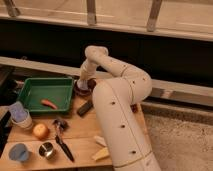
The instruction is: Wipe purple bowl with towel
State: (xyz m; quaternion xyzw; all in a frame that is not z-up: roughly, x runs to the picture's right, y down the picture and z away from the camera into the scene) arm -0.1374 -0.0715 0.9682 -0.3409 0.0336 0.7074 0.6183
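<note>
Purple bowl (83, 88) right of green tray (31, 102), gripper (83, 84) above it, finger opening indiscernible.

Lab test bench: wooden worktop (82, 140) with green tray (30, 102), cups (19, 116), staged props; hand (82, 86) over bowl (83, 91).

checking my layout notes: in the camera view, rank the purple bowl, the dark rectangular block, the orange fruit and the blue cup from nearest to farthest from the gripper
The gripper is at the table's back edge, right of the green tray.
1. Small purple bowl: directly beneath it.
2. Dark rectangular block: just in front of the bowl.
3. Round orange fruit: front left.
4. Blue cup: front-left corner, farthest.
</note>
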